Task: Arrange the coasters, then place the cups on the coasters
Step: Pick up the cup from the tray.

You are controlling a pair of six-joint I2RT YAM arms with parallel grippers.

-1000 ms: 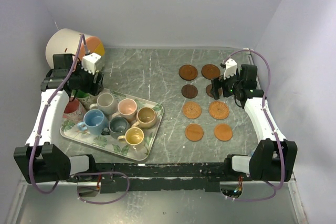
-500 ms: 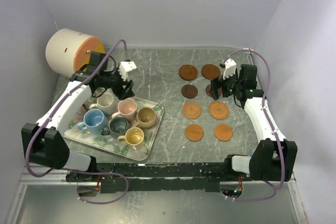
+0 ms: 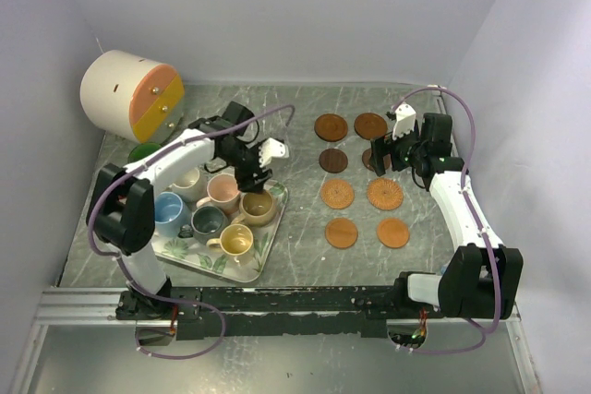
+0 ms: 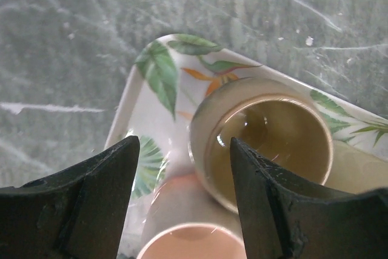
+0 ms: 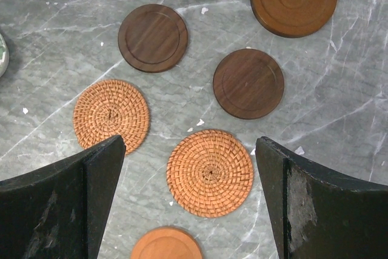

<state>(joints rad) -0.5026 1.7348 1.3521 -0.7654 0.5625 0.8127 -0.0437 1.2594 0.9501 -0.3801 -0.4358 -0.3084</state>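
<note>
Count: 8 coasters (image 3: 341,232) by the right pincer (image 3: 380,159): 2 woven, 2 dark, 4 smooth orange-brown. 7 cups (image 3: 235,242) in view: 6 on 1 tray (image 3: 270,237) under the left pincer (image 3: 247,173), plus 1 green cup (image 3: 143,150), partly hidden, to its left. 1 cylinder (image 3: 129,94).

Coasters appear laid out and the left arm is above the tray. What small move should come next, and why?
Probably lower the open left gripper onto the tan-brown ceramic cup: it sits right ahead of the fingers at the corner of the leaf-print tray, and the round coasters lie bare.
</note>
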